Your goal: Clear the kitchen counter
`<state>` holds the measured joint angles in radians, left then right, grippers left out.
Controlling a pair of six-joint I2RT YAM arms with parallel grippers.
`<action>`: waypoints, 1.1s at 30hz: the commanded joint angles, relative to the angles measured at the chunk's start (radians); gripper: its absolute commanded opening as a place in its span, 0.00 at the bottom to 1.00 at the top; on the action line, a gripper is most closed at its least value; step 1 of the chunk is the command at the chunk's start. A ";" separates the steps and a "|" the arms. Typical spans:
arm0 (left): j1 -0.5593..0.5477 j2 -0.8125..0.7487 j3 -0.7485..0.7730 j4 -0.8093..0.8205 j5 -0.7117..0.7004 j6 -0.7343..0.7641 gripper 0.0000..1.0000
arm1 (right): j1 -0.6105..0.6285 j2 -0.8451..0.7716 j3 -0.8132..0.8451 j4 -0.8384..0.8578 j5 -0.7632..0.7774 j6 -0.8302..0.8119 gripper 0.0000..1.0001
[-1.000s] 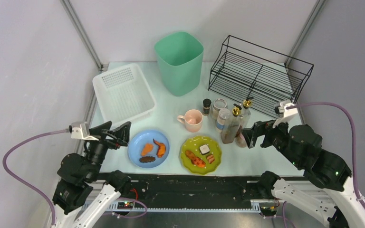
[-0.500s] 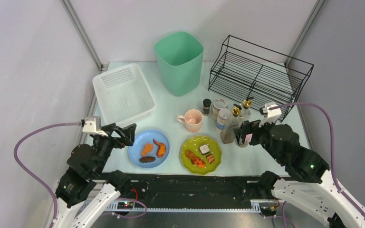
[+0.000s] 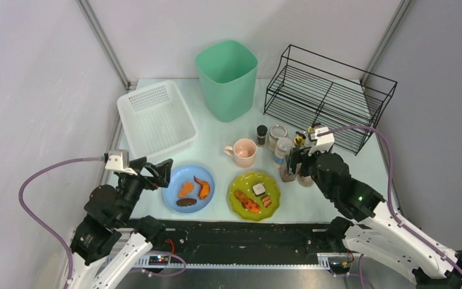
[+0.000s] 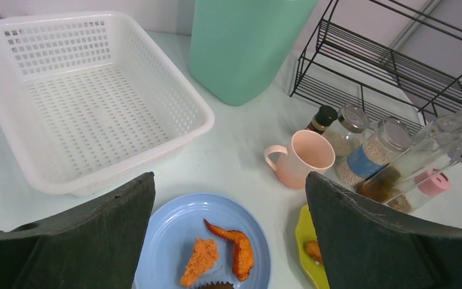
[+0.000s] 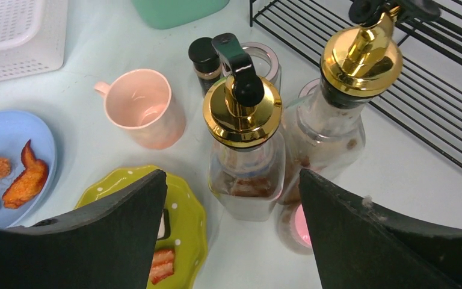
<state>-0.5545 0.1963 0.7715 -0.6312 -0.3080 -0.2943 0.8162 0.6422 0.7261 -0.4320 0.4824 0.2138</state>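
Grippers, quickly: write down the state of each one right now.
Left gripper: open, holding nothing, by the blue plate.
Right gripper: open, holding nothing, facing a gold-capped bottle.

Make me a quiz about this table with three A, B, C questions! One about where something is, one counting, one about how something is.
1. Where is the mug?
A. on the floor
B. on the counter, by the jars
C. on a chair

2. How many gold-topped bottles are there?
A. one
B. two
C. five

3. The basket is
A. empty
B. full of cups
C. upside down

Answers: 1 B, it stands on the counter beside the jars. 2 B, the right wrist view shows two gold tops. 3 A, only its bare holed floor shows.
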 commanded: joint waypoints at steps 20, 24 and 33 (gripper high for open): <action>-0.003 -0.022 -0.029 0.012 0.041 0.037 0.98 | 0.002 0.070 -0.123 0.407 0.153 -0.112 0.73; -0.003 -0.021 -0.030 0.011 0.041 0.037 0.98 | 0.002 0.068 -0.131 0.400 0.163 -0.109 0.66; -0.003 -0.019 -0.028 0.013 0.047 0.037 0.98 | 0.001 0.071 -0.160 0.415 0.180 -0.110 0.58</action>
<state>-0.5545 0.1806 0.7464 -0.6380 -0.2794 -0.2794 0.8162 0.7132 0.5720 -0.0708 0.6292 0.1066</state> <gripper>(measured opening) 0.985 0.600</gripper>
